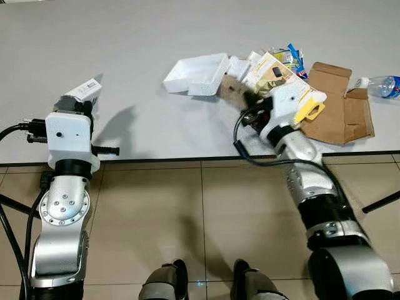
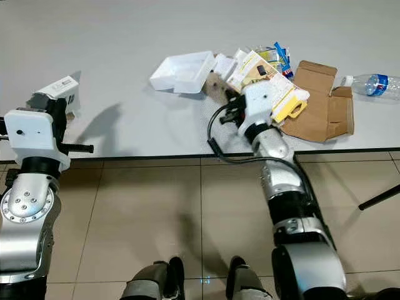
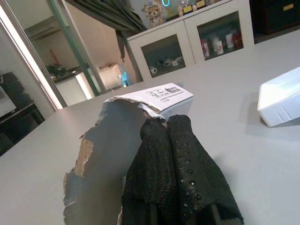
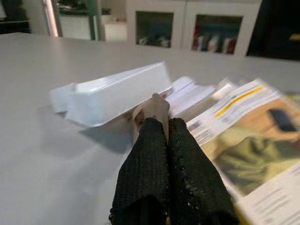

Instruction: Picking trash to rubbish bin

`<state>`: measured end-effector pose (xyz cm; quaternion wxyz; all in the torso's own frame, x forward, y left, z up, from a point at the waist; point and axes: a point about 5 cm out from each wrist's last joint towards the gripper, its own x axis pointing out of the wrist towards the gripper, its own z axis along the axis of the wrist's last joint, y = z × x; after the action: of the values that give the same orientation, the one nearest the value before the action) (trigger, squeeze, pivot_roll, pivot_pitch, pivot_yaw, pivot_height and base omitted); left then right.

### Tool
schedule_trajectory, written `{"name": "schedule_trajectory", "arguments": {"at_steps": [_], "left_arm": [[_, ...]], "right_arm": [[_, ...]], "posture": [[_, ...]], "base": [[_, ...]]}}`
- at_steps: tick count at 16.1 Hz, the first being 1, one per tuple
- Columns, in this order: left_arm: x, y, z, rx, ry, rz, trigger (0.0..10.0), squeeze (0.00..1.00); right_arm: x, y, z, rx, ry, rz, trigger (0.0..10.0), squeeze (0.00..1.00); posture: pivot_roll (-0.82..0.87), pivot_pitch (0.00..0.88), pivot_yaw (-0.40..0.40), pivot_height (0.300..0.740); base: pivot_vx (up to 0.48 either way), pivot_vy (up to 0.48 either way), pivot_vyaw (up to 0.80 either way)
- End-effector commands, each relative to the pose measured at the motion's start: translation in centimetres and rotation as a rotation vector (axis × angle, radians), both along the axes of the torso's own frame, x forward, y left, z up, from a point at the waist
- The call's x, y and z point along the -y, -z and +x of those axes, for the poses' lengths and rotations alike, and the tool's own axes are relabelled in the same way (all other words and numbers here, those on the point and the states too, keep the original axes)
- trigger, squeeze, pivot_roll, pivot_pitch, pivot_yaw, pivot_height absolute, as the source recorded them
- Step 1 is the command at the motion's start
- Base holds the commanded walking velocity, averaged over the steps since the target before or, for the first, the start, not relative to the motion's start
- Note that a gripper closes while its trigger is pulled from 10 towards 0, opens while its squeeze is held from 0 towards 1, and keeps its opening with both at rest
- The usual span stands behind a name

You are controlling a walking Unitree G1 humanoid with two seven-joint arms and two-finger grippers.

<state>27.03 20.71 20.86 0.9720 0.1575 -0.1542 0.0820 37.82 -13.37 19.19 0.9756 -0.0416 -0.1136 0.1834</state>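
Broad grey table (image 1: 125,56), its front edge running above a beige tiled floor (image 1: 162,212). On it, a white foam clamshell tray (image 1: 199,73) lying open, nothing to be seen inside. Just beside that tray, toward the robot's right, a heap of trash: white papers and a yellow-striped printed leaflet (image 1: 275,74), blue-and-yellow snack wrappers (image 1: 292,57) behind, a flattened brown cardboard box (image 1: 337,103) spread open and holding nothing, and at the far right a clear plastic bottle with a blue label (image 1: 382,85) lying on its side.

Right gripper (image 4: 161,115) over the table at the near edge of the heap, fingers (image 4: 187,159) pressed together on a small crumpled brownish scrap of paper (image 4: 153,107), the scrap right beside the foam tray's corner. A yellow plastic piece (image 1: 309,110) seen near that wrist.

Left gripper (image 3: 166,124) out at the table's left part, well apart from the heap, fingers (image 3: 187,164) clamped together on a torn piece of grey cardboard with a white printed label (image 3: 126,136), held clear above the tabletop.

From the head views: whole layout, both silver arms, the robot's own feet (image 1: 206,281) on the tiles. From the left wrist view: torn ragged edge of the cardboard, print on its label, white cabinets with glass doors (image 3: 201,40) beyond the table. From the right wrist view: leaflet blurred at close range, similar cabinets behind. No rubbish bin to point to.
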Motion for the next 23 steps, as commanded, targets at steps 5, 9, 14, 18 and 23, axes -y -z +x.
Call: {"name": "schedule_trajectory", "arguments": {"at_steps": [5,9,14,18,23], "left_arm": [[-0.4,-0.1,-0.1,0.005,-0.01,0.0,0.0,0.0],[-0.2,0.7,-0.1,-0.025,-0.016,-0.002,0.0,0.0],[1.1,1.8,0.5,-0.05,0.0,-0.041,0.0,0.0],[1.7,2.0,0.9,-0.04,0.014,-0.067,0.0,0.0],[2.6,2.4,1.3,-0.04,0.031,-0.099,1.3,0.0]], "right_arm": [[1.0,-1.8,0.3,0.096,0.077,-0.01,0.0,0.0],[2.1,-3.4,0.6,0.162,0.162,-0.009,0.0,0.0],[4.6,-6.3,0.7,0.258,0.273,-0.033,0.0,0.0],[6.2,-7.1,0.3,0.284,0.317,-0.046,0.0,0.0],[6.5,-5.7,-1.0,0.25,0.31,-0.05,0.0,0.0]], "posture": [[0.03,0.201,0.083,0.74],[0.02,0.199,0.081,0.74],[-0.02,0.174,0.06,0.74],[-0.05,0.151,0.048,0.74],[-0.09,0.139,0.028,0.74]], "base": [[0.0,0.0,0.0],[0.0,0.0,0.0],[0.0,0.0,0.0],[0.0,0.0,0.0],[0.0,0.0,0.0]]}}
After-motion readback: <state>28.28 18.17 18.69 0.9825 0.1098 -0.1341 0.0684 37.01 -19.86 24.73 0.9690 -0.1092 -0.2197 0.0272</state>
